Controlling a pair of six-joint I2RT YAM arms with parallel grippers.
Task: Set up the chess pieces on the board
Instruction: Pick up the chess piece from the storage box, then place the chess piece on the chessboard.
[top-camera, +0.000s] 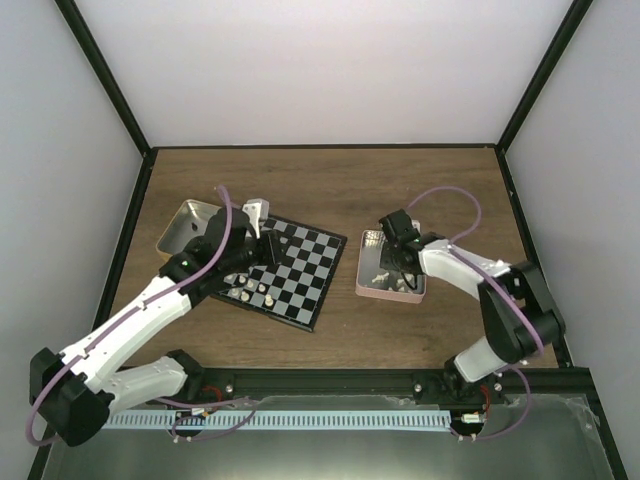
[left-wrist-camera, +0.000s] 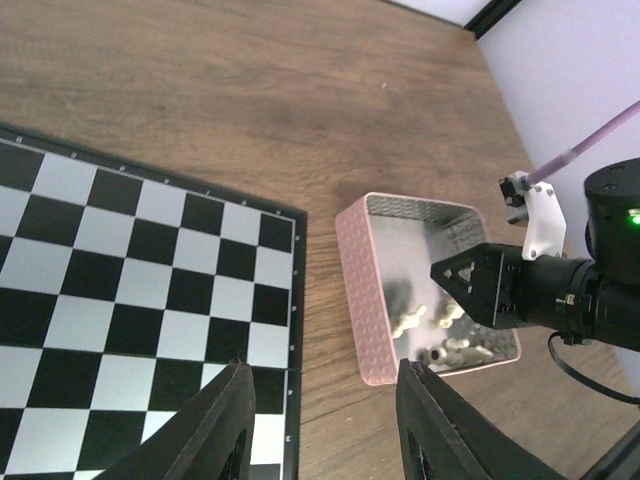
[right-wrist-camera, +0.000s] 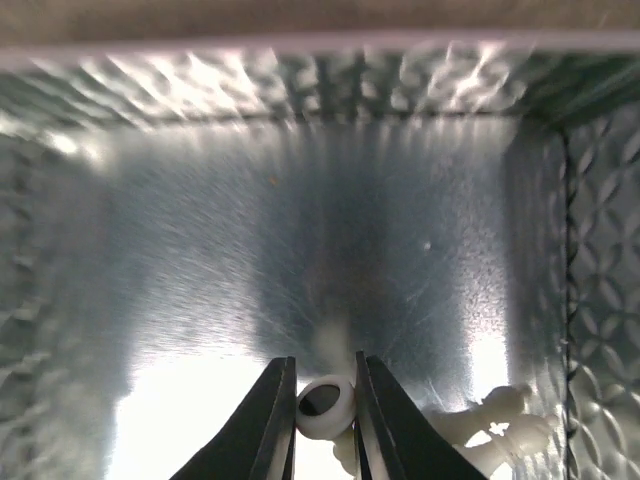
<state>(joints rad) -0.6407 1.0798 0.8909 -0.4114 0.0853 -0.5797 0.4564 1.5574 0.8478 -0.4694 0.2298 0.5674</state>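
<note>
We stretch left arm (top-camera: 140, 320) forward, elbow bent; left gripper (left-wrist-camera: 322, 385) fingers (left-wrist-camera: 232, 425) parted, nothing between. We curl right arm (top-camera: 500, 300) back leftward, wrist pitched down; right gripper (right-wrist-camera: 323, 375) pinches white chess piece (right-wrist-camera: 330, 421).

Bright even overhead light, soft shadows, white glare inside the tin (right-wrist-camera: 150, 300), right wrist view smeared

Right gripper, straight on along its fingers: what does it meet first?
The white chess piece pinched in the right gripper comes first. Past it is the bare metal floor of the tin, seemingly close, though depth is unclear.
</note>
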